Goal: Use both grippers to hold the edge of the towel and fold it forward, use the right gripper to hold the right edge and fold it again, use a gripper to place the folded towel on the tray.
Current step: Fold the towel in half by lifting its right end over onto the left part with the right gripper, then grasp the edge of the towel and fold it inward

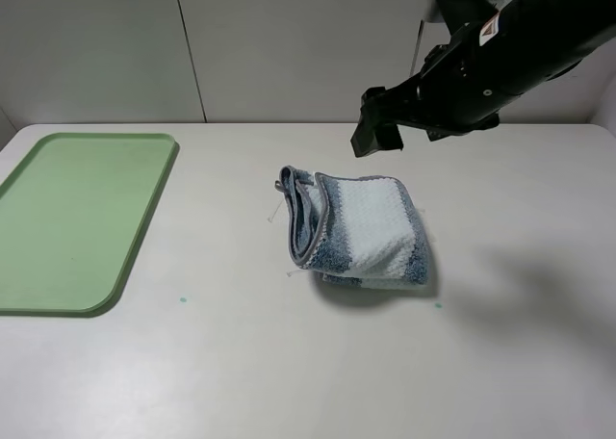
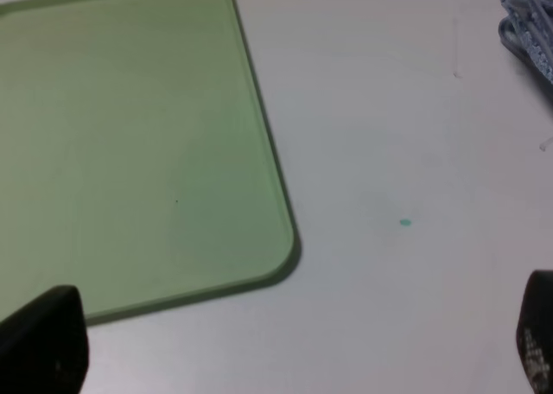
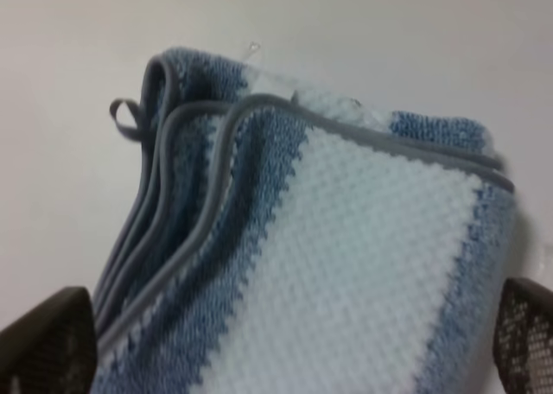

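White tabletop (image 1: 289, 362) with two small teal specks (image 1: 182, 300), pale panelled wall (image 1: 289, 44) with dark seam behind.

Left claw (image 2: 289, 338), right claw (image 1: 380, 136) agape

Nothing readable is showing in any view. A small orange-and-white label (image 1: 489, 29) is sitting on the black right arm (image 1: 510, 59) in the high view, but its marks are appearing too small and blurred to make out as letters or numbers.
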